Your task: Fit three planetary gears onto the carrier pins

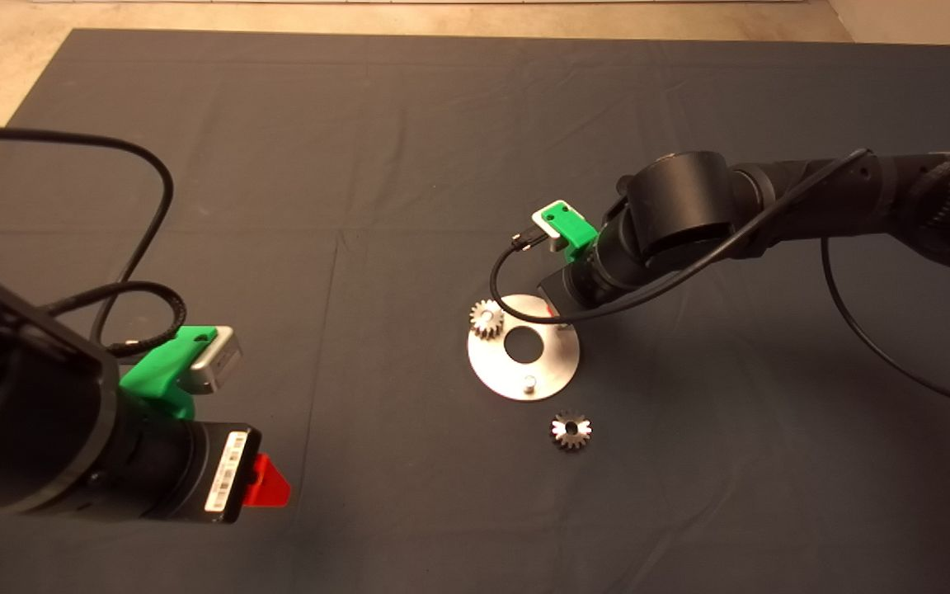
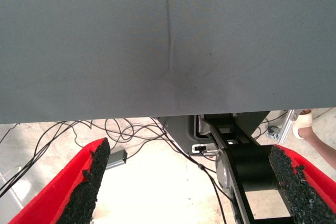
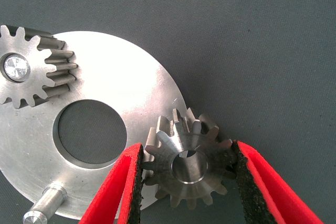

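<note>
The round silver disc (image 1: 556, 356) lies mid-mat, and the carrier pins stand on it. One planetary gear (image 1: 486, 318) sits on the far-left pin (image 3: 16, 67). The near pin (image 1: 529, 383) is bare. My right gripper (image 1: 556, 313) hovers over the disc's right edge, shut on a second gear (image 3: 189, 166). That gear hangs over the disc's rim (image 3: 131, 93), and the pin below it is hidden. A third gear (image 1: 571, 430) lies flat on the mat just in front of the disc. My left gripper (image 1: 265, 483) is parked open at the lower left, holding nothing.
Black cables loop from both arms above the mat (image 1: 409, 165). The left wrist view shows the mat's edge, floor cables (image 2: 121, 129) and a person's foot (image 2: 307, 124) beyond it.
</note>
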### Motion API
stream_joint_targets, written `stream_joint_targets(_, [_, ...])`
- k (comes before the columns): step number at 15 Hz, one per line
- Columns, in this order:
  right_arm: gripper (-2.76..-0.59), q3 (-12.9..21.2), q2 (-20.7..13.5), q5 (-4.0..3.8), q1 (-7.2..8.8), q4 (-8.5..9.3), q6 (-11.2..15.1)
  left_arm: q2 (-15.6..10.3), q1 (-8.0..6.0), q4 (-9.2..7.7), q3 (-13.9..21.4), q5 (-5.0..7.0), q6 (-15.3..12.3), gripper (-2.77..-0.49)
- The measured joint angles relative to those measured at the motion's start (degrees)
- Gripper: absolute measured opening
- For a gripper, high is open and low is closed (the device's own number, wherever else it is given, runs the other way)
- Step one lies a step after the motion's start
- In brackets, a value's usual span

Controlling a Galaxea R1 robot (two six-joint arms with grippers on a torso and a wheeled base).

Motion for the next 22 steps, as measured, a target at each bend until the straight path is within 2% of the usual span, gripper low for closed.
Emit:
stream_joint_targets(6, [-2.28,0.0,0.01,0.07,0.0,0.0,0.03,0.0,0.0,0.0,0.02,-0.01,0.0,-1.09])
stream_joint_targets(13, [-2.28,0.0,0.01,0.22,-0.02,0.03,1.93,0.0,0.0,0.0,0.0,-0.01,0.0,-1.09])
stream_joint_targets(22, [-2.28,0.0,0.03,0.38,-0.02,0.03,2.1,0.0,0.0,0.0,0.0,-0.02,0.0,-1.09])
